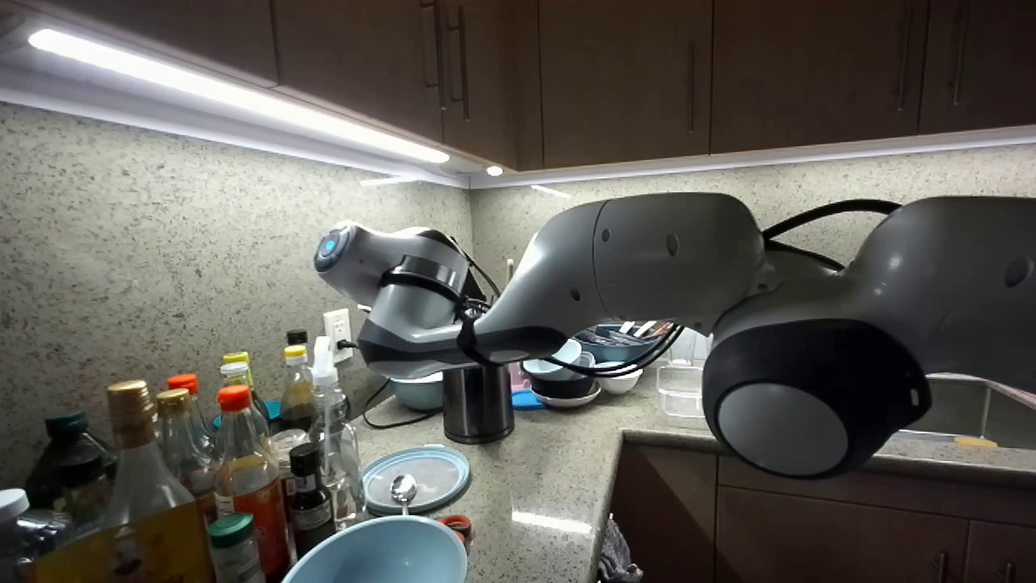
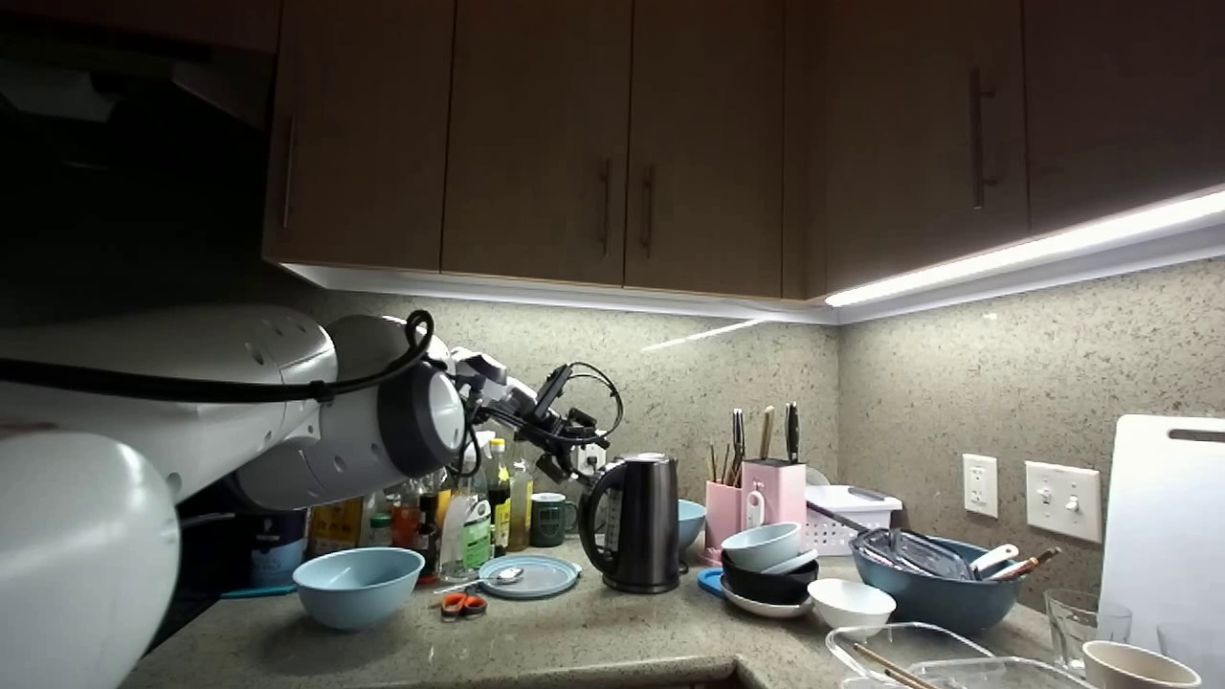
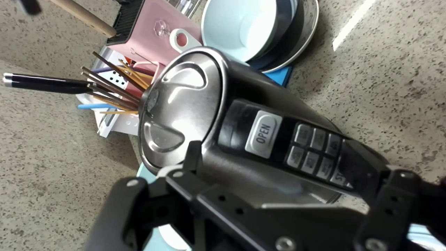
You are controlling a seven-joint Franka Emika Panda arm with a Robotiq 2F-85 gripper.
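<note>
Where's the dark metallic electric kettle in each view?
In an exterior view: dark metallic electric kettle, lower half, just left of centre, top behind grey robot arm.
In an exterior view: kettle, lower half, near centre.
Wrist view: kettle, slanting across the middle.
Shared landmark: stacked light-blue round bowl, right of kettle in both exterior views, top edge in wrist view.

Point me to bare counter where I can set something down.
Free: counter between the electric kettle, blue-rimmed lid and front edge; also between the orange-handled scissors, light-blue bowl and that edge. Crowded: where bottles stand packed; around the stacked bowls and pink knife block; and at the kettle, where the tool hangs open.
</note>
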